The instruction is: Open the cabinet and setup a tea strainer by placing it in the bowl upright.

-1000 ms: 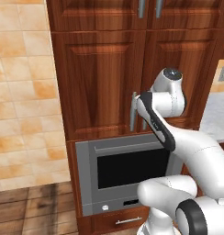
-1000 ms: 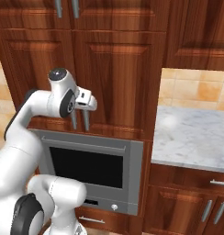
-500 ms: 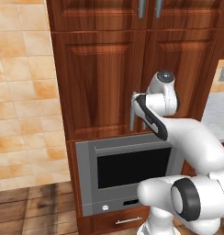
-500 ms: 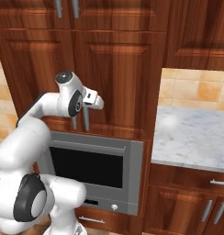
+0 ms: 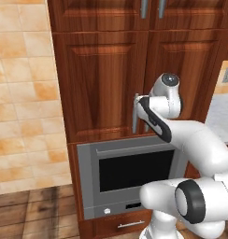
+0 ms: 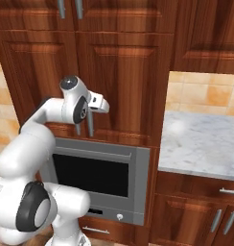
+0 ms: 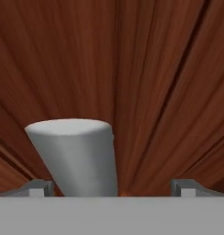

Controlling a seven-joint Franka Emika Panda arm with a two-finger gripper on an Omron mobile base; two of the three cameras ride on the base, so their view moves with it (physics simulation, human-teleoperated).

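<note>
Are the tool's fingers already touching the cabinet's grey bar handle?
Apart. The hand view shows the handle between the open tool's fingertips, nearer the left one, neither tip closed against it.

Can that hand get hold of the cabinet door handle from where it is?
Probably yes. The open hand is right at the grey handle, which stands between its fingertips, with nothing in between.

Even rendered light, soft shadows (slightly blurry)
</note>
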